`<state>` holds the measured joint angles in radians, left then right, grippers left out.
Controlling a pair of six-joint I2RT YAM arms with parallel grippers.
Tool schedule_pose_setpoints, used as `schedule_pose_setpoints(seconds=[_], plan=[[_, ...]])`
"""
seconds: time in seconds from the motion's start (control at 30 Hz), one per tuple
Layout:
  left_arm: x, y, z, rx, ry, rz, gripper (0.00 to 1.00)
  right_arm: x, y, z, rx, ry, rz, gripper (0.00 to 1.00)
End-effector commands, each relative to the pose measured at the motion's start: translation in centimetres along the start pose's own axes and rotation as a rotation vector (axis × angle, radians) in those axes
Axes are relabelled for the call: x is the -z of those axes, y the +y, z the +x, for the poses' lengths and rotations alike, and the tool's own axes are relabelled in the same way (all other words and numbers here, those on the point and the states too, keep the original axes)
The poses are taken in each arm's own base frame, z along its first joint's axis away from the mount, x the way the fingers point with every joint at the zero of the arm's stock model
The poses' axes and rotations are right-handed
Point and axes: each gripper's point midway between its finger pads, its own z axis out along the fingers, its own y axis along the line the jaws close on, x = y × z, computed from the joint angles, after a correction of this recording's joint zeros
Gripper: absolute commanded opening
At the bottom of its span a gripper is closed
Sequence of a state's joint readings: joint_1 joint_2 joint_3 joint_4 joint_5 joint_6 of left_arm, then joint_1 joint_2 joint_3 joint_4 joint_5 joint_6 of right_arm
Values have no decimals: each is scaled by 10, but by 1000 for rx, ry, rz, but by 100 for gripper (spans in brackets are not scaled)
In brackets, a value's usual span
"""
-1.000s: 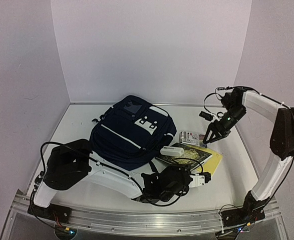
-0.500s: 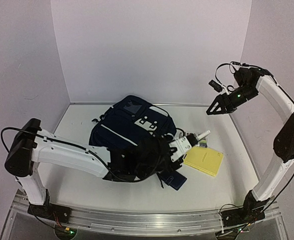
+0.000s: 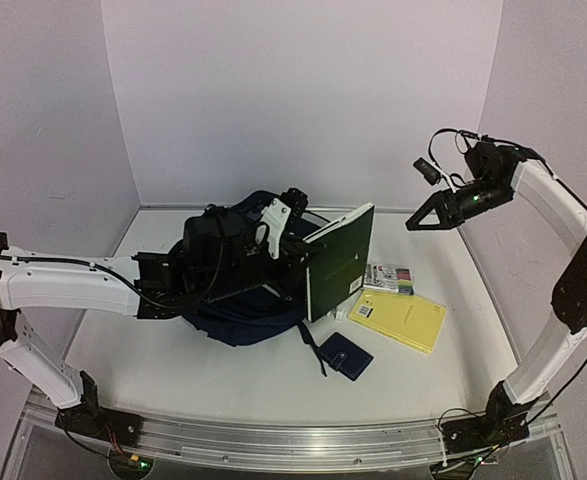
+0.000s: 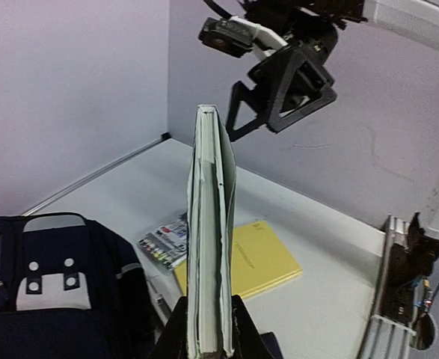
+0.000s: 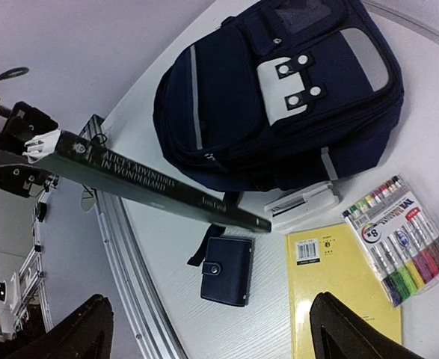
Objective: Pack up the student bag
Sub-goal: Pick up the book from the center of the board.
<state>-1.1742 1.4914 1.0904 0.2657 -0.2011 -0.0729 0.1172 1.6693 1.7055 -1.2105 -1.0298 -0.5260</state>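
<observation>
Lifted since the earlier frame, the book (image 3: 338,262) now stands clamped in the left gripper (image 4: 208,333) beside the bag (image 5: 226,112), central on the table (image 3: 173,360); right gripper (image 3: 423,218) spread, empty; notebook (image 3: 398,320), markers (image 3: 388,277), wallet (image 3: 345,354) lie unpacked; packing seems barely begun.

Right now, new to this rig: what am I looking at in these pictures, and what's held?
Two robot arms are bolted at the near edge of a table. One picture looks down from above and behind them; the other two come from a camera on each wrist. The left end effector is shut on a green book, Alice's Adventures in Wonderland, raised near the student bag. The right end effector hangs open in the air, holding nothing. On the table lie a yellow notebook, a marker pack, a navy wallet and a white oblong item.
</observation>
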Motion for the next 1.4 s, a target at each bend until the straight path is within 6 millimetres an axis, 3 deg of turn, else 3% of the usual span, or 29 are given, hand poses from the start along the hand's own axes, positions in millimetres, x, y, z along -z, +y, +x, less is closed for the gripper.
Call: schedule_pose_setpoints(seconds=[0.0, 0.23, 0.4, 0.57, 0.77, 0.9, 0.97, 1.0, 1.03, 1.07, 1.23, 1.37], plan=[[47, -26, -96, 121, -261, 233, 0, 2, 46, -9, 255, -65, -78, 91], [76, -25, -118, 209, -335, 324, 0, -22, 98, 11, 368, -28, -221, 90], [88, -17, -125, 277, -382, 356, 0, -31, 120, 18, 376, -22, -304, 80], [93, -13, -128, 303, -404, 367, 0, -41, 140, 22, 379, 1, -366, 59], [100, -5, -130, 349, -433, 387, 0, -43, 156, 20, 371, -6, -423, 46], [99, 4, -127, 374, -432, 360, 0, -40, 167, 14, 360, -19, -460, 27], [96, 12, -122, 402, -417, 323, 0, -36, 172, 10, 356, -24, -463, 14], [93, 19, -121, 425, -407, 284, 1, -35, 174, 8, 357, -26, -455, 3], [90, 25, -117, 448, -387, 252, 4, -33, 174, 6, 352, -25, -442, 1], [86, 30, -113, 469, -368, 217, 14, -32, 175, 5, 356, -27, -428, 0], [76, 62, -90, 569, -283, 28, 72, -32, 149, -13, 371, -56, -200, 0], [80, 89, -69, 638, -213, -135, 85, -27, 106, -43, 388, -110, 110, 0]])
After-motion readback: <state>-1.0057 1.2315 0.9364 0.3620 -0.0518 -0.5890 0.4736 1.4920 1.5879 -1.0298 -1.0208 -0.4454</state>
